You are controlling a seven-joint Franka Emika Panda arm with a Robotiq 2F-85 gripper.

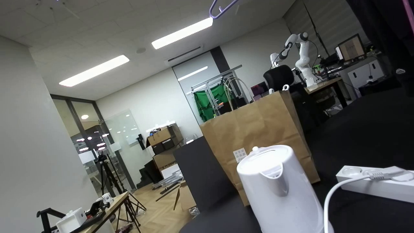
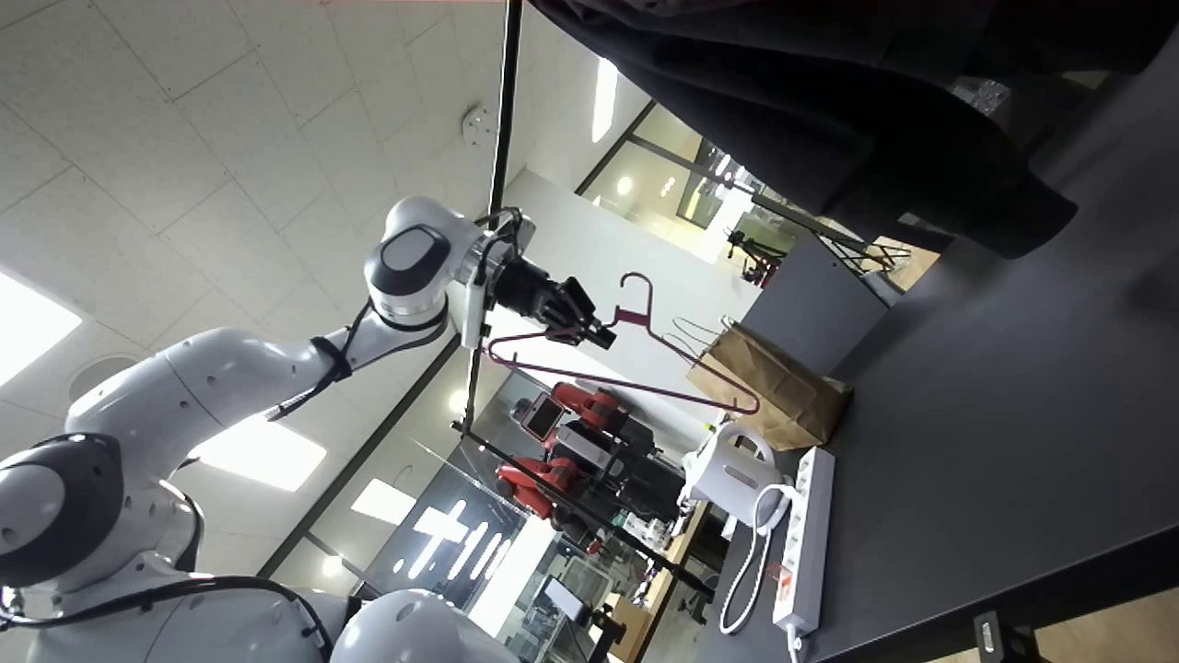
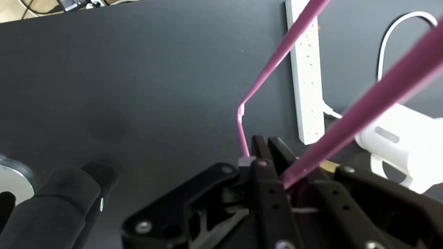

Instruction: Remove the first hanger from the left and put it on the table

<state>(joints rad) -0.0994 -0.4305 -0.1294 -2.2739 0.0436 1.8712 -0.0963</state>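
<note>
The pink-magenta hanger (image 2: 632, 318) is in the air above the black table (image 2: 967, 396), its hook upward and its long bar slanting. My gripper (image 2: 603, 337) is shut on the hanger's shoulder, beside the neck. In the wrist view the hanger rod (image 3: 349, 122) runs between the nearly closed fingers of the gripper (image 3: 269, 141), with the tabletop (image 3: 138, 86) below. The hanger's far part bends beyond the fingertips. In an exterior view a purple hanger end (image 1: 223, 10) shows at the top edge and a pink piece in the top right corner; I cannot tell if either is the held one. The gripper is out of that view.
A white kettle (image 2: 735, 481), a white power strip (image 2: 804, 543) with its cable and a brown paper bag (image 2: 769, 387) stand on the table. Dark clothing (image 2: 875, 138) hangs low over the table; dark cloth (image 3: 59, 207) also shows in the wrist view. A black pole (image 2: 502, 138) passes behind the arm.
</note>
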